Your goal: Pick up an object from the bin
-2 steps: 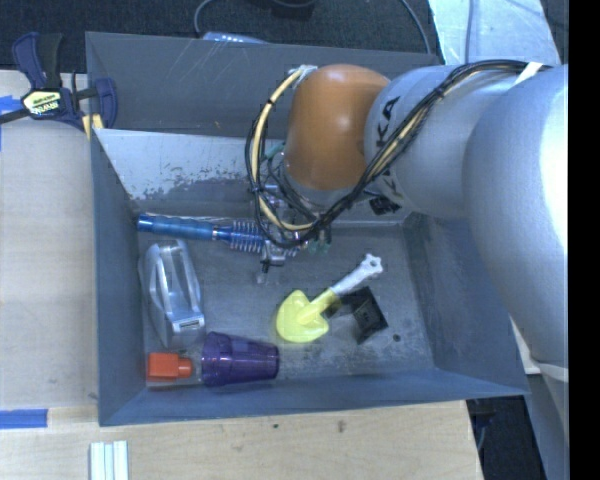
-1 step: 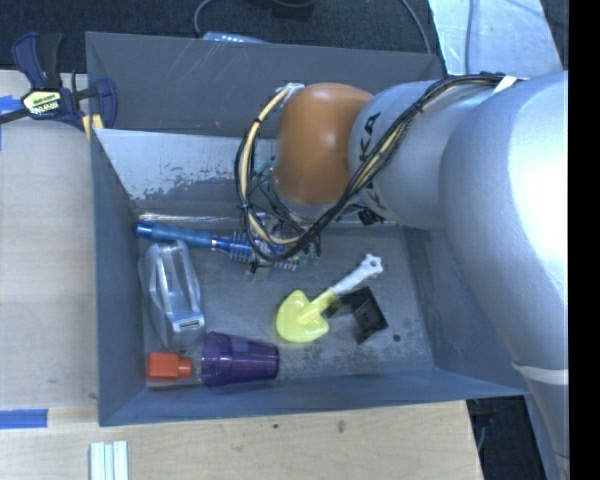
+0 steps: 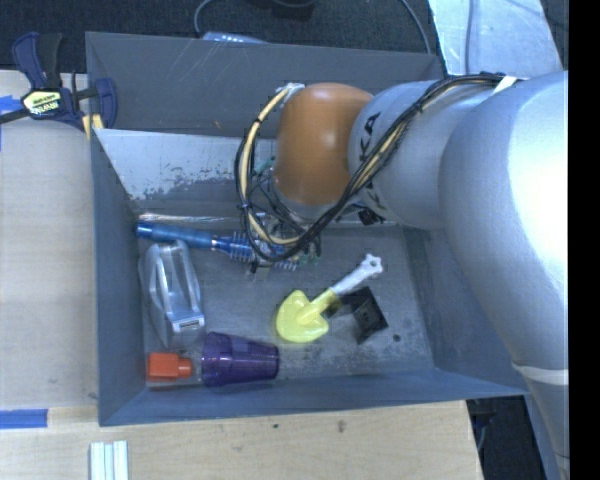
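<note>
My gripper shows as a dark tip under the arm's wrist cover, low in the middle of the bin. It is right at the bristled right end of a blue-handled brush that lies flat and points left. Below and to the right of the gripper lies a yellow scoop with a white handle, and a small black block rests against that handle.
A clear plastic piece lies at the bin's left. A purple cup-shaped thing with an orange cap rests along the near wall. The arm and its cables cover the bin's right and back middle.
</note>
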### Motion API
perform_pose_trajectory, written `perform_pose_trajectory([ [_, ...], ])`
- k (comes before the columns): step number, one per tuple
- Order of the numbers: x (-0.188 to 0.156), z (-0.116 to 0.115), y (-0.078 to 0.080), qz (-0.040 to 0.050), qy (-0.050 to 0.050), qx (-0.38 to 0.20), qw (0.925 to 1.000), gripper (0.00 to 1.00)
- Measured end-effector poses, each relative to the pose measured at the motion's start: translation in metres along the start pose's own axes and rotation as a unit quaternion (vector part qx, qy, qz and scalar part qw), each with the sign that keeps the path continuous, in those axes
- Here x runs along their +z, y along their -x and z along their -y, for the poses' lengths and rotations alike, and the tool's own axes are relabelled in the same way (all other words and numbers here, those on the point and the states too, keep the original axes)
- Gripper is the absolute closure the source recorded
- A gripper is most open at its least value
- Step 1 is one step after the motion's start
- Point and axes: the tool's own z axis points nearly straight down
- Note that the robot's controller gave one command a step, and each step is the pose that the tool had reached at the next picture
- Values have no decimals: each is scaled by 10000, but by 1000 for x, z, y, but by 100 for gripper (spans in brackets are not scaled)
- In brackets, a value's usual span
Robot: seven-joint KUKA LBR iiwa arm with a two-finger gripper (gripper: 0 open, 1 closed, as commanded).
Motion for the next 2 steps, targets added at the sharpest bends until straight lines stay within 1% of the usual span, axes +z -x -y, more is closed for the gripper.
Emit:
perform_pose_trajectory([
  [1,-115,-11,-9,2,-2,-84,10000,100],
  [2,-115,-11,-9,1,-2,-81,10000,100],
])
